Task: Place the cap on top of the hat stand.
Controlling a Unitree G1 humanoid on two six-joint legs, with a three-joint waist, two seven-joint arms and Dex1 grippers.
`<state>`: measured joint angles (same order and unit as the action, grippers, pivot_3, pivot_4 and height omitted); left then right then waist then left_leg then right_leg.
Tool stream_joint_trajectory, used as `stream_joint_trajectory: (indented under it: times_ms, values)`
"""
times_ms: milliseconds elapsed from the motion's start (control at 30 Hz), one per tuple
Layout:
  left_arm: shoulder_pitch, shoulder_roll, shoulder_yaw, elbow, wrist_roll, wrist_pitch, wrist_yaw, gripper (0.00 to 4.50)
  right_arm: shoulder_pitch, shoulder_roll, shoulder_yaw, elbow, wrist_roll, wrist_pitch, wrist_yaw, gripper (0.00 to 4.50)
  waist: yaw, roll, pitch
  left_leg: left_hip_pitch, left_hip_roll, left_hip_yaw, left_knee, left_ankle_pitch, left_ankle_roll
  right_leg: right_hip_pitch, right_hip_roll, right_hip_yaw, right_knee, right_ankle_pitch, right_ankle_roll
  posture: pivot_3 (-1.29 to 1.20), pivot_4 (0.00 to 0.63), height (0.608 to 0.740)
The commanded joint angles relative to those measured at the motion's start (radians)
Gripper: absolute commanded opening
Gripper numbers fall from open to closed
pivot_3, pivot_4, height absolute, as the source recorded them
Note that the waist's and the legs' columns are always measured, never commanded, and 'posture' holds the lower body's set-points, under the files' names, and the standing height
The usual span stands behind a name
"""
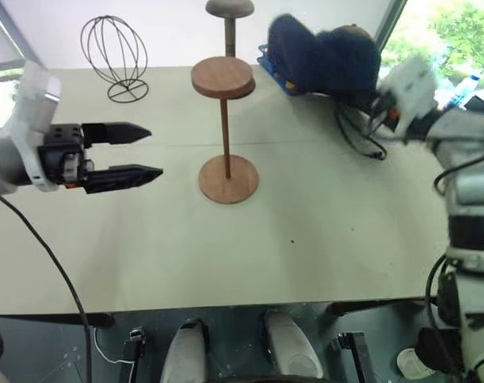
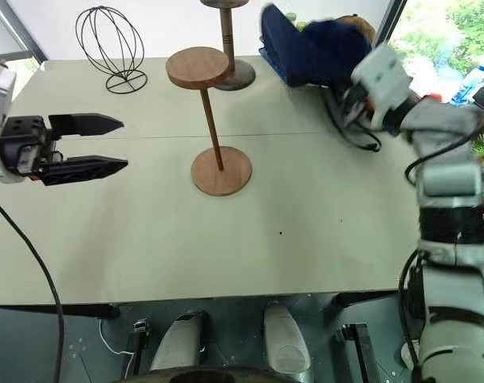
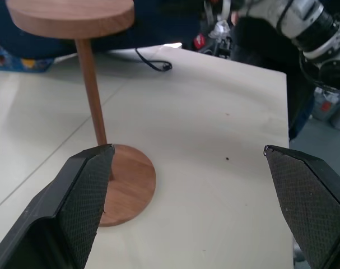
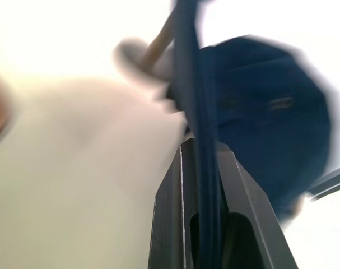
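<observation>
The navy cap (image 1: 321, 60) hangs above the table's far right, its brim pinched edge-on between the fingers of my right gripper (image 4: 200, 147), which is shut on it. The soft crown (image 4: 270, 129) bulges beyond the fingers. The wooden hat stand (image 1: 223, 80) stands upright mid-table on its round base (image 1: 228, 178), its disc top bare and to the left of the cap. My left gripper (image 1: 155, 152) hovers to the left of the stand, level, open and holding nothing. In the left wrist view the stand's rod (image 3: 94, 95) rises just beyond my open left gripper (image 3: 186, 150).
A black wire globe stand (image 1: 114, 56) sits at the back left and a grey mushroom-topped stand (image 1: 230, 24) behind the wooden one. A black cable (image 1: 357, 132) loops on the table's right side beneath the cap. A blue box (image 1: 275, 73) lies at the back.
</observation>
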<state>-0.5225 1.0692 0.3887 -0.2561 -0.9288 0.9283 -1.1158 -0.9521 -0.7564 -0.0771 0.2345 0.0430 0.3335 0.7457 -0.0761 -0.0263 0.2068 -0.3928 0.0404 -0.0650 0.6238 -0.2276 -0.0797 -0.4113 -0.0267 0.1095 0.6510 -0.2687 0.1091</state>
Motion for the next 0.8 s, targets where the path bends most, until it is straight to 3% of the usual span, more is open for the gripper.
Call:
stream_joint_trajectory:
  times_ms: [33, 267, 433, 600, 800]
  values:
    - [0.009, 0.025, 0.078, -0.021, -0.022, -0.001, 0.026, 4.50, -0.176, -0.013, 0.033, 0.145, -0.030, -0.107, 0.021, 0.02, -0.001, 0.000, 0.000, 0.000, 0.000, 0.000, 0.000, 0.000, 0.000, 0.000, 0.000, 0.000, 0.000, 0.000, 0.000, 0.00, 0.150, 0.740]
    - [0.075, 0.051, 0.174, -0.019, -0.028, -0.003, 0.059, 4.50, -0.514, 0.062, 0.117, 0.438, -0.077, -0.324, 0.064, 0.02, -0.019, 0.001, 0.001, -0.008, 0.000, 0.001, -0.004, 0.000, 0.000, -0.011, 0.000, 0.000, 0.001, 0.002, 0.004, 0.00, 0.150, 0.740]
    - [0.100, 0.051, 0.201, -0.037, -0.042, -0.003, 0.078, 4.50, -0.700, 0.168, 0.168, 0.705, -0.146, -0.430, -0.009, 0.02, -0.028, 0.001, 0.001, -0.015, 0.000, 0.000, -0.005, 0.000, 0.000, -0.020, 0.000, -0.001, 0.004, 0.003, 0.004, 0.00, 0.150, 0.740]
    - [0.124, 0.042, 0.228, -0.060, -0.059, 0.002, 0.107, 4.50, -0.809, 0.253, 0.177, 0.848, -0.175, -0.506, -0.064, 0.02, -0.031, 0.001, 0.001, -0.015, 0.000, 0.000, -0.007, 0.000, 0.000, -0.020, 0.000, -0.001, 0.004, 0.003, 0.004, 0.00, 0.150, 0.740]
    - [0.181, 0.046, 0.307, -0.054, -0.090, 0.024, 0.136, 4.50, -0.834, 0.288, 0.144, 0.806, -0.131, -0.568, -0.013, 0.02, -0.030, 0.001, 0.001, -0.016, 0.000, 0.000, -0.008, 0.000, 0.000, -0.021, 0.000, -0.001, 0.004, 0.002, 0.004, 0.00, 0.150, 0.740]
